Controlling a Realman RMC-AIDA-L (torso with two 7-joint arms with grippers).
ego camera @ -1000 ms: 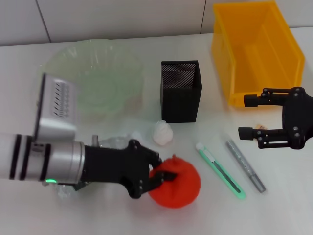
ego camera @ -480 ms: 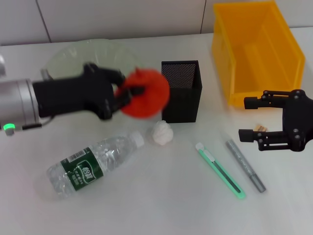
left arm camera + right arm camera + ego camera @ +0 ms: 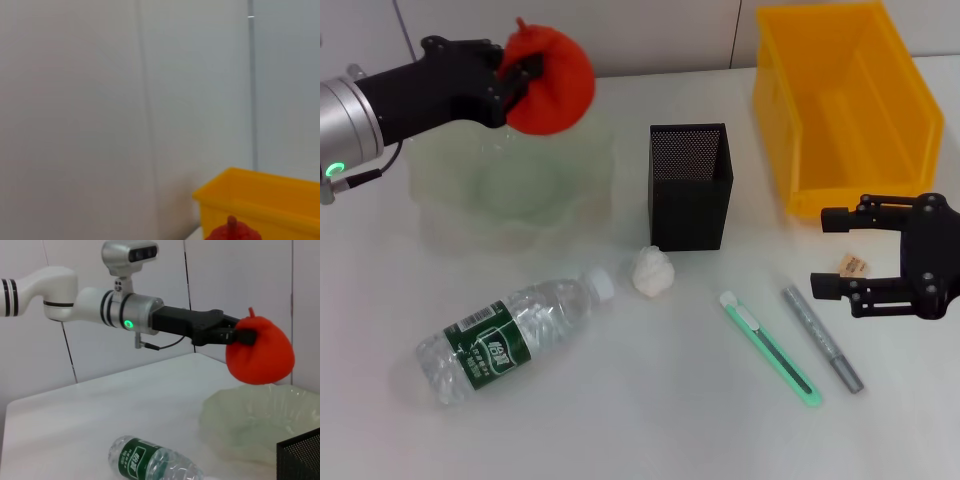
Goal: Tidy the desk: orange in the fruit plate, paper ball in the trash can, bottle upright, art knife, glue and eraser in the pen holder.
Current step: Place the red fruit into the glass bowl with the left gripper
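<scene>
Holding, left gripper (image 3: pixel 516 72): our black left fingers are clamped on the round red-orange orange (image 3: pixel 554 82), which hangs in the air above the far rim of the fruit plate.
Fruit plate: the pale green translucent wavy-edged plate (image 3: pixel 450 215) sits at the far left of the white table (image 3: pixel 650 420), under the orange and not touching it.
Bottle: the clear plastic water bottle with a green label (image 3: pixel 500 340) lies on its side near the front, cap toward the paper ball.
Paper ball: the small crumpled white paper ball (image 3: pixel 651 270) rests just in front of the pen holder.
Pen holder: the black mesh square pen holder (image 3: pixel 690 186) stands upright at centre.
Art knife: the green-and-white art knife (image 3: pixel 771 349) lies flat, right of the paper ball.
Glue: the grey glue stick (image 3: pixel 822 338) lies just beside the knife.
Trash can: the yellow plastic bin (image 3: pixel 844 105) stands at the far right.
Right gripper (image 3: pixel 832 252): we see its black jaws spread open, high over the table in front of the bin, with a small tan item (image 3: pixel 853 264) lying between them.
</scene>
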